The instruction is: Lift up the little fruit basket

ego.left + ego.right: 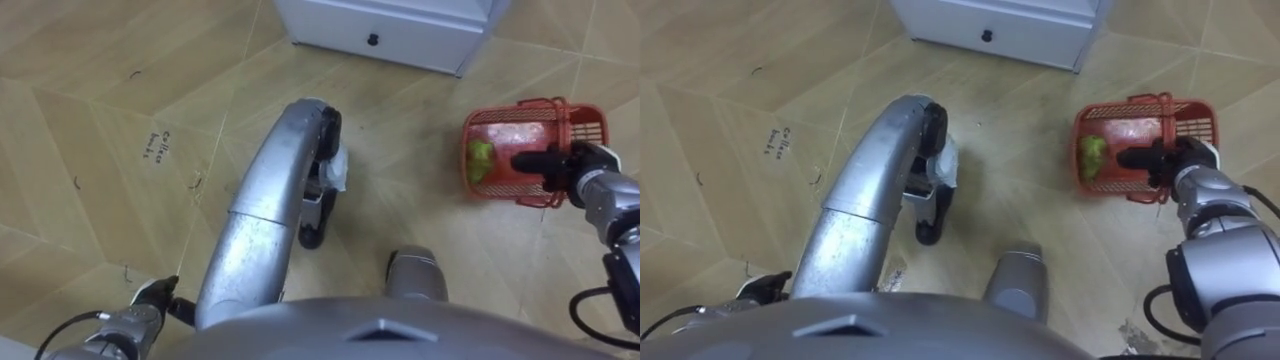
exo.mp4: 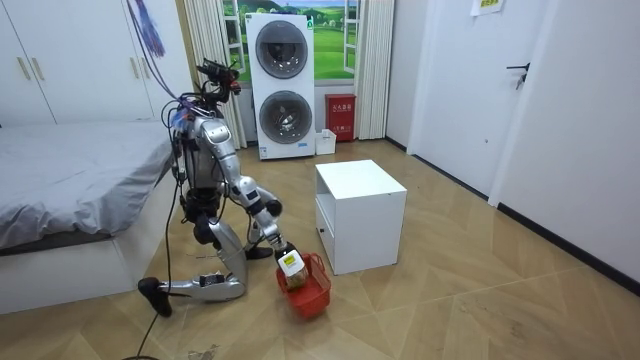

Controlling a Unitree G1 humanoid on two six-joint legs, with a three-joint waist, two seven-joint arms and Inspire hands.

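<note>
The red plastic fruit basket (image 1: pixel 575 125) sits on the wooden floor to my right, close to the white cabinet. It holds a green fruit (image 1: pixel 481 160). My right hand (image 1: pixel 548 166) lies over the basket's right half, reaching in above its rim. The right eye view shows the basket (image 1: pixel 1185 125) and the right hand (image 1: pixel 1152 160) in the same relation. In the room view I kneel low on the floor between bed and cabinet, with the right hand at the top of the basket (image 2: pixel 308 292). My left hand (image 1: pixel 152 298) hangs low at the lower left, near the floor.
A white cabinet (image 1: pixel 400 30) with a dark drawer knob stands straight ahead. A bed (image 2: pixel 70 190) is on the room view's left, with stacked washing machines (image 2: pixel 285 85) behind. Open floor lies beyond the basket.
</note>
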